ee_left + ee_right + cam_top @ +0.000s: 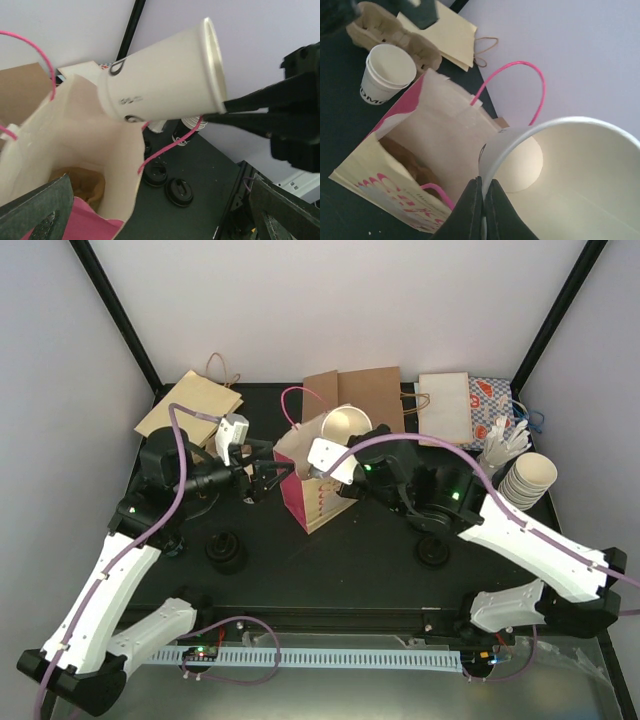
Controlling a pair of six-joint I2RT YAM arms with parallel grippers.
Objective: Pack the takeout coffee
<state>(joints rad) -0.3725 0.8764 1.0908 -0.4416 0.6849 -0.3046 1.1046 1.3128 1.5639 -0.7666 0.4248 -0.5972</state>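
The takeout coffee [345, 423] is a white paper cup with dark print low on its side. It hangs tilted over the open mouth of the pink paper bag [315, 502]. My right gripper [484, 189] is shut on the cup [580, 170], pinching its rolled rim, with the bag [435, 130] just below. From the left wrist view the cup [160, 82] points base-first into the bag [75, 135], and the right gripper's fingertips [227, 106] clamp its rim. My left gripper [160, 217] is open at the bag's left side, holding nothing.
Black lids [225, 548] [433, 550] lie on the dark table. A stack of nested cups [525, 480] stands at the right. Paper bags [365, 395] [190, 405] lie along the back. Another small cup [387, 72] stands by a cardboard carrier [395, 35].
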